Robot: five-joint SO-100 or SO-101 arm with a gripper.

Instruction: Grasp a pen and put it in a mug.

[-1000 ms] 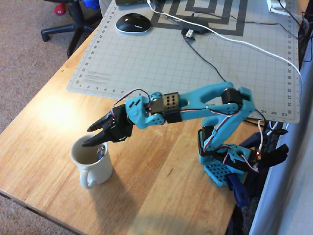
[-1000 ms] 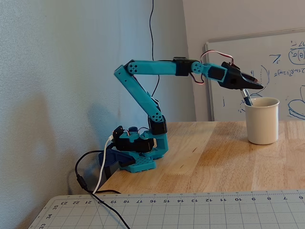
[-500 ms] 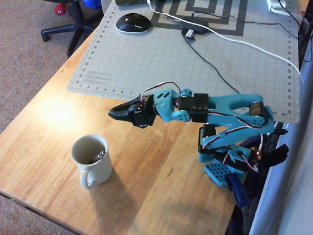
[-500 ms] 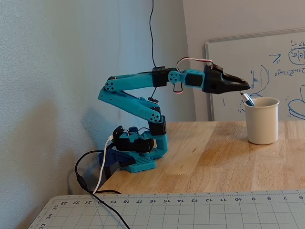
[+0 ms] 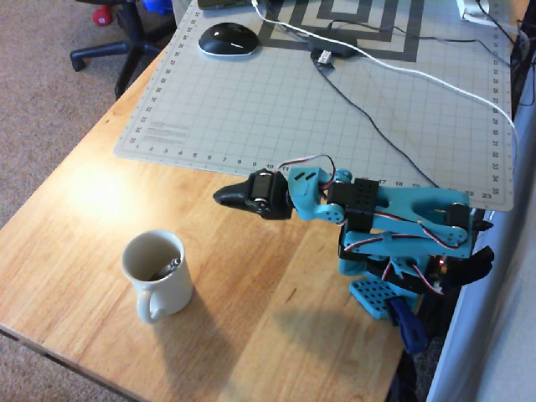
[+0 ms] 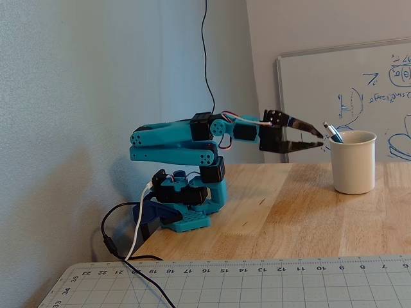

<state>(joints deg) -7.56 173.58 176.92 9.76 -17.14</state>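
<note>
Overhead view: arm point(image 5: 394, 222) is folded low over its base at the right edge of the worktop point(image 5: 276, 310), upper links stacked nearly flat, wrist reaching left across the wood. End effector point(image 5: 224, 197) sits just off the near edge of the cutting mat point(image 5: 318, 109), pointing toward the left edge. From above the fingers read as one dark wedge, so no gap is visible here.

Fixed view: same pose from the side. Shoulder and elbow links lie roughly horizontal, one over the other, forearm runs level, end effector point(image 6: 319, 139) held out at about the height of the mug rim. Jaws are slightly parted, a thin wedge of wall showing between upper and lower finger, tips close together. Nothing pinched between them.

Mug point(image 5: 157, 272) stands upright near the front-left corner of the worktop in the overhead view, handle toward the front edge, well clear of the arm base. Pen point(image 6: 332, 133) is inside the mug point(image 6: 353, 163), leaning against the rim on the arm side, silver end sticking out above it. In the overhead view only a dark sliver with a silver glint shows inside the cup point(image 5: 167, 266). In the fixed view, the end effector tips look just beside the pen's top, contact not confirmable.

Computer mouse point(image 5: 228, 39) and cables point(image 5: 377, 63) sit on the mat's far side.
</note>
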